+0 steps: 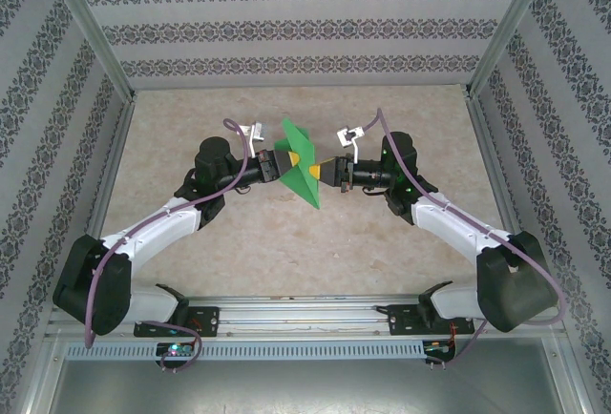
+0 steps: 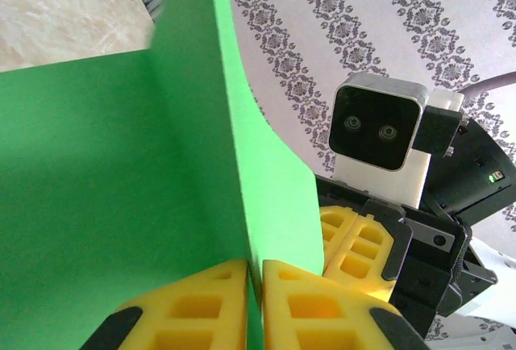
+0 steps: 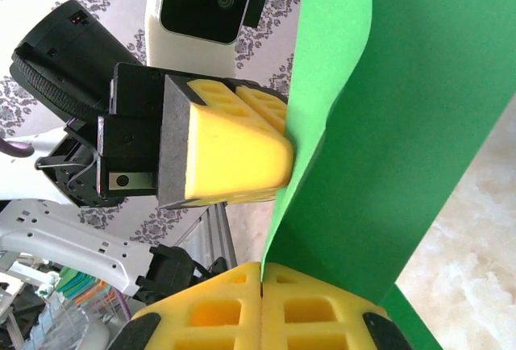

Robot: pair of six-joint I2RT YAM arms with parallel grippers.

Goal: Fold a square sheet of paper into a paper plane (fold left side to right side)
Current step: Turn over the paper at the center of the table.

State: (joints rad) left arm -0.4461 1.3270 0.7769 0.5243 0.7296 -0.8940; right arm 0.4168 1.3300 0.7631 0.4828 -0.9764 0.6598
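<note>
Paper (image 1: 304,180) is up off the table (image 1: 239,242), dead centre, half bent. Left gripper (image 1: 284,161) pinches it from 9 o'clock, right gripper (image 1: 323,172) from 3 o'clock, the right clamped tight, the left still closing. Looks like mid left-to-right fold. Next move needs the edges lined up, then creased flat.

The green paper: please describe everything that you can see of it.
The green paper is thin, plain, bright green and matte. It is bent along a line, so two flaps stand at an angle. It hangs above the table between the arms, standing roughly on edge. The left gripper and the right gripper pinch it from opposite sides, the right shut on it, the left nearly shut and still closing.
</note>
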